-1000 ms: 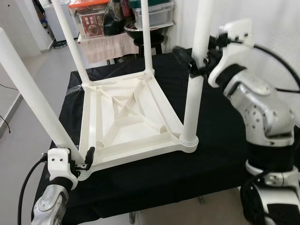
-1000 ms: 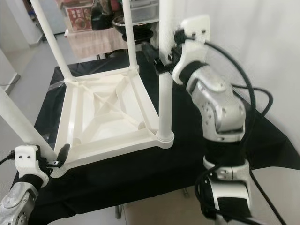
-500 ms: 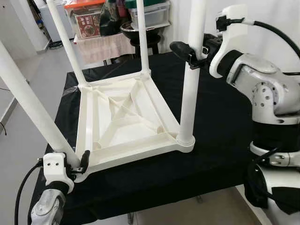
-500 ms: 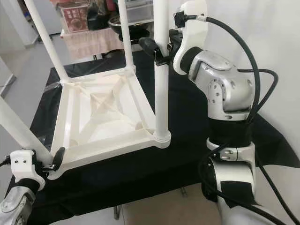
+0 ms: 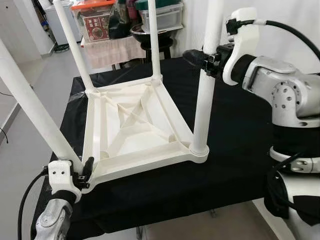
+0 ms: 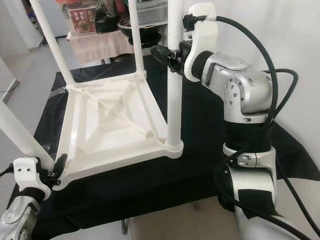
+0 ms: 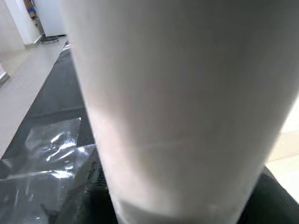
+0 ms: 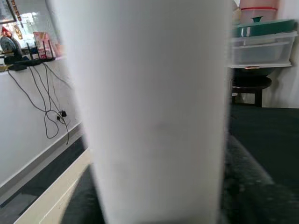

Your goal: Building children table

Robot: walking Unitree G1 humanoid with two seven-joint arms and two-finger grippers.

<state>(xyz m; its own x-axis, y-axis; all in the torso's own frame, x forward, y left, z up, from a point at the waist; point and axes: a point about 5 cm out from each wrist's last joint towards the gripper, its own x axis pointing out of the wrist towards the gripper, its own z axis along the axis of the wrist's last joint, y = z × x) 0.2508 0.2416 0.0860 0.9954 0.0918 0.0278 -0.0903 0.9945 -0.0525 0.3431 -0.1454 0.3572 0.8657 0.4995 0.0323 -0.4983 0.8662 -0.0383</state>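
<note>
White table (image 5: 135, 125) lay upturned on the worktop (image 5: 235, 150); right tool (image 5: 204, 58) clamped one leg (image 5: 204, 100), left tool (image 5: 82, 172) another leg (image 5: 35, 110). Turning the right-hand leg looked wisest.

"Where's the table?"

"Its top (image 5: 132, 125) lies upside down on the draped table (image 5: 235, 135), legs up at the corners. The left gripper (image 5: 85, 170) is at seven o'clock by the near-left leg (image 5: 35, 107); the right gripper (image 5: 207, 57) at two o'clock on the near-right leg (image 5: 205, 95). Storage boxes (image 5: 160, 15) sit behind at twelve."
</note>
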